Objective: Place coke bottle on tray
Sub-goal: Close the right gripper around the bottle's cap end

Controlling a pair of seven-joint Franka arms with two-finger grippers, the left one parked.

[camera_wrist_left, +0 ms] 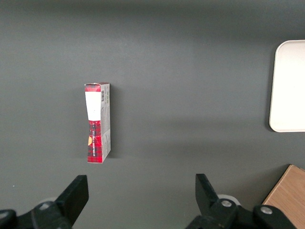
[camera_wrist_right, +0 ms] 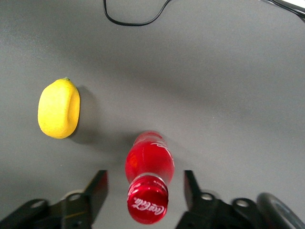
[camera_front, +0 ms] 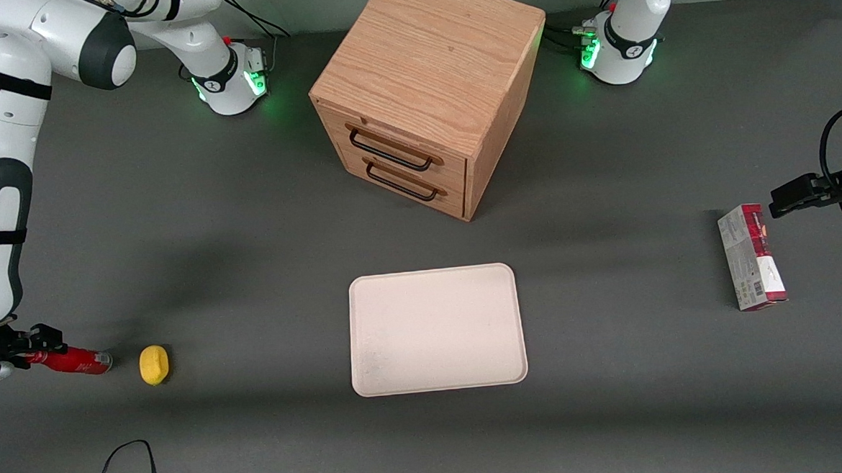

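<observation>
The black two-finger gripper (camera_wrist_right: 145, 191) hangs low over the dark grey table (camera_wrist_right: 228, 95), its fingers (camera_wrist_right: 97, 188) spread wide on either side of the slim red coke bottle (camera_wrist_right: 148, 179) without touching it. The bottle's white-lettered red cap faces the camera. A yellow lemon (camera_wrist_right: 58, 108) lies near the bottle, and a thin black cable (camera_wrist_right: 136, 21) loops on the table well apart from both.

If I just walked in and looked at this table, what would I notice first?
Probably the big wooden cabinet standing in the middle of the table, with the pale tray lying bare in front of it, nearer the front camera. Then the bright colours toward the working arm's end: a yellow lemon beside the red coke bottle, which stands upright between the open jaws of the gripper.
</observation>
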